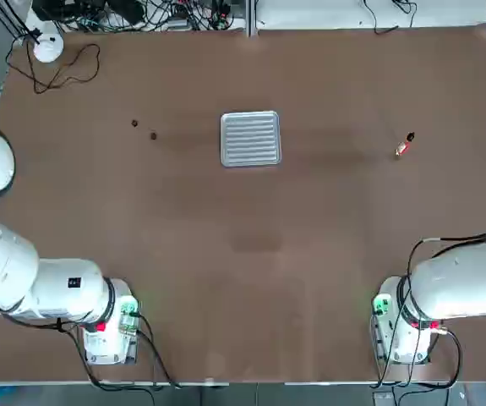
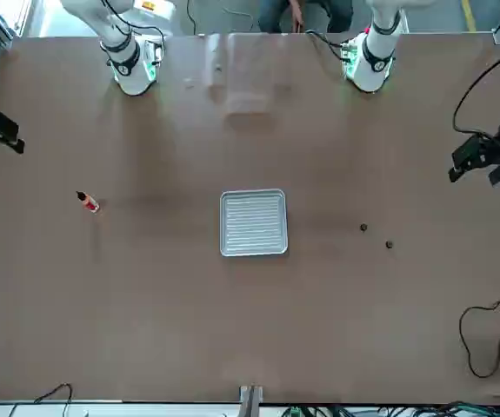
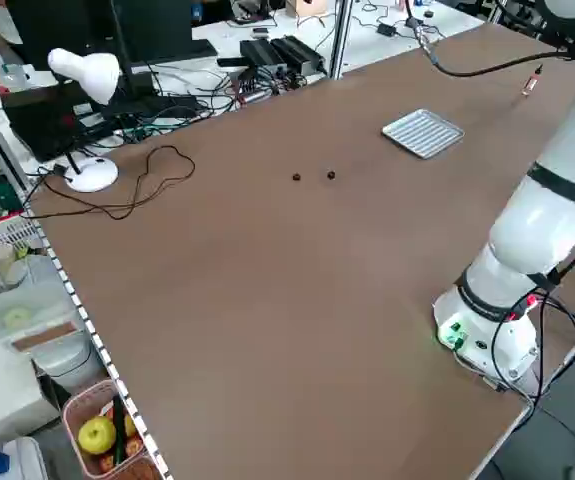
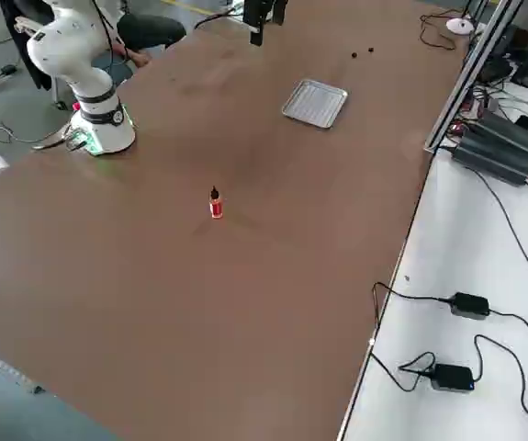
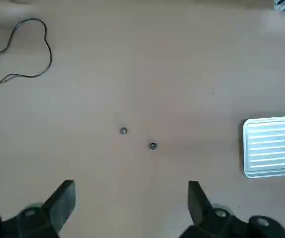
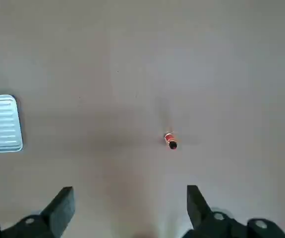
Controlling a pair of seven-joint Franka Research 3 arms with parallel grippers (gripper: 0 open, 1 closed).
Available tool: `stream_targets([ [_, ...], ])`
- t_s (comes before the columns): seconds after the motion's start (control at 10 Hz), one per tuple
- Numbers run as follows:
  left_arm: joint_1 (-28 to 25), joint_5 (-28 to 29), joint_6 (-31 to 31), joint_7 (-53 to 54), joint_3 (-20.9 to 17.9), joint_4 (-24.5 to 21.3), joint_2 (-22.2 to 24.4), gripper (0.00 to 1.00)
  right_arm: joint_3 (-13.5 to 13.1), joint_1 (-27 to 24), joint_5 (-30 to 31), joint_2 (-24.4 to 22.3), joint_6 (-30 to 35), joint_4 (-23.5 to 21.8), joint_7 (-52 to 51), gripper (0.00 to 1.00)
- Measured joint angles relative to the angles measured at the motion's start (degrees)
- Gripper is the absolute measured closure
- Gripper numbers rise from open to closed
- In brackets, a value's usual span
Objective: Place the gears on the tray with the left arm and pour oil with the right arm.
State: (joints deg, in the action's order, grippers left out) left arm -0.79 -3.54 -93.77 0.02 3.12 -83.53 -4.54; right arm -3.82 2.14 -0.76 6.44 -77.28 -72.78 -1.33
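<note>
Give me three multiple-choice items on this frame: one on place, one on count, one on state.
1. Where are the gears?
A. on the tray
B. on the table, on the left arm's side of the tray
C. beside the oil bottle

2. How many gears are there?
A. one
B. two
C. four

3. How does the oil bottle stand?
A. upright on the table, alone
B. lying in the tray
C. held by the right gripper

Answers:
1 B, the tray is bare.
2 B, two dark dots show.
3 A, the right gripper is open and far from it; so is the left gripper.

The tray (image 1: 250, 139) is seen mid-table, the gears (image 1: 144, 129) well left of it and the oil (image 1: 405, 145) far right.
</note>
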Motion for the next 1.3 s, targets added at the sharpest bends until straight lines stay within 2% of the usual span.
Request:
stream_targets([
  [0.6,0.03,0.01,0.00,0.19,0.54,0.01,-0.28,0.00,0.00,0.00,0.00,0.00,0.00,0.00,0.00,0.00],
  [0.9,0.05,0.42,-2.43,0.19,1.56,-0.81,-3.22,0.00,0.00,0.00,0.00,0.10,0.00,-0.14,-0.01,0.00],
  [1.1,0.17,3.05,-9.05,0.12,2.64,-4.17,-7.16,0.00,0.00,0.00,0.00,0.27,-0.07,-0.58,-0.01,0.00],
  [1.3,0.69,3.98,-18.59,-0.02,3.21,-10.16,-9.55,0.00,0.01,0.00,0.00,0.38,-1.28,-1.78,-0.01,0.00],
])
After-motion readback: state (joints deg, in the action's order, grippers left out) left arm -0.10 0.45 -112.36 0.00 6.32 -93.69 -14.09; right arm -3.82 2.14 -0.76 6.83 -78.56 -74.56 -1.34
